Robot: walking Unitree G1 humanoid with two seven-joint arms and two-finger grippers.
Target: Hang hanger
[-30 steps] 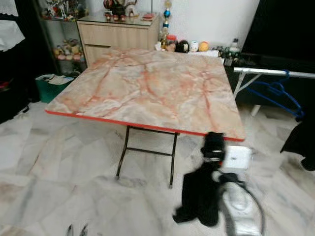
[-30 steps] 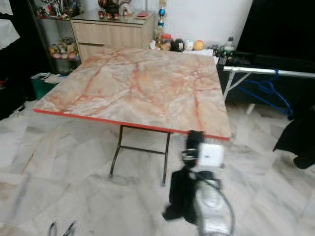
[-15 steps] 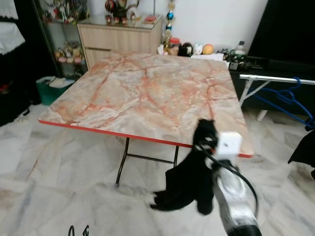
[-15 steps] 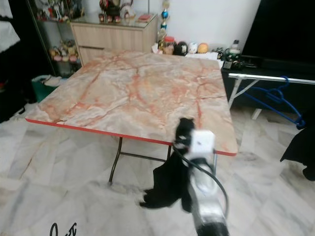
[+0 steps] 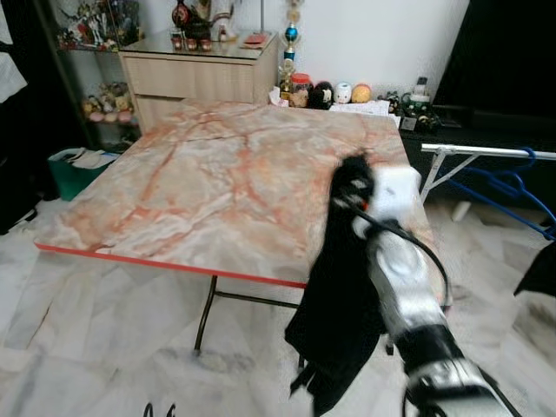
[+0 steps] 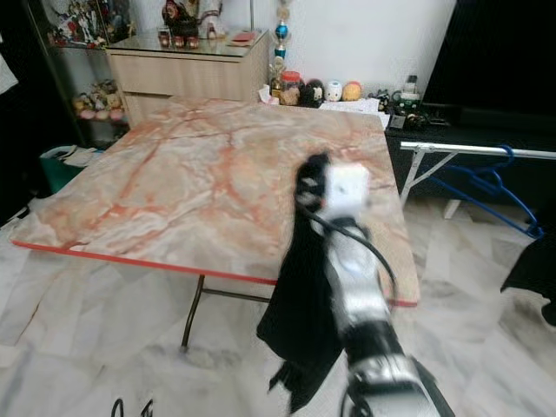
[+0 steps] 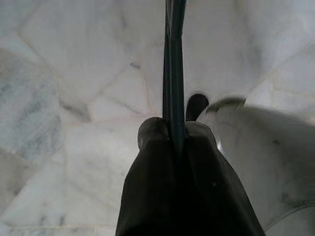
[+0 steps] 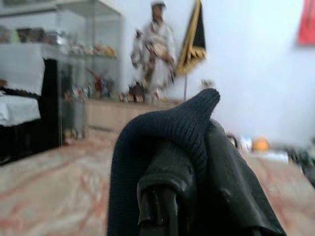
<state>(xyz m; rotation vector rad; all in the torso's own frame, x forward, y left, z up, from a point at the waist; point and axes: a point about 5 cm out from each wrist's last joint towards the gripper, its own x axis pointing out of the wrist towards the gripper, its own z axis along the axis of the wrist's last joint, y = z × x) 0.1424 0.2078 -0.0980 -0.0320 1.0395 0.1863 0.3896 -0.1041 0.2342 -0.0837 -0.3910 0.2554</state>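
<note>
On my far left I see a teal basket (image 5: 76, 167) on the floor with pale, papery things in it that I can't identify, and behind it a glass cabinet (image 5: 91, 61) holding small figurines. Next comes a wooden sideboard (image 5: 201, 74) with ornaments on top, then the marble-patterned bench (image 5: 217, 174) with its red edge, bare across the top. Low in the left wrist view my left hand (image 7: 173, 142) is pressed together on a thin dark rod (image 7: 173, 59) above the marble floor (image 5: 95, 330). Over the bench's near right corner my right hand (image 5: 347, 178) is raised and clamped on a black garment (image 5: 339, 304), which drapes down past the bench edge; knitted fabric covers the fingers in the right wrist view. Along the white wall behind sit jars and round trinkets (image 5: 330, 90). On the right, a blue hanger (image 5: 512, 187) hangs from a white rail (image 5: 486, 153), well apart from both hands.
</note>
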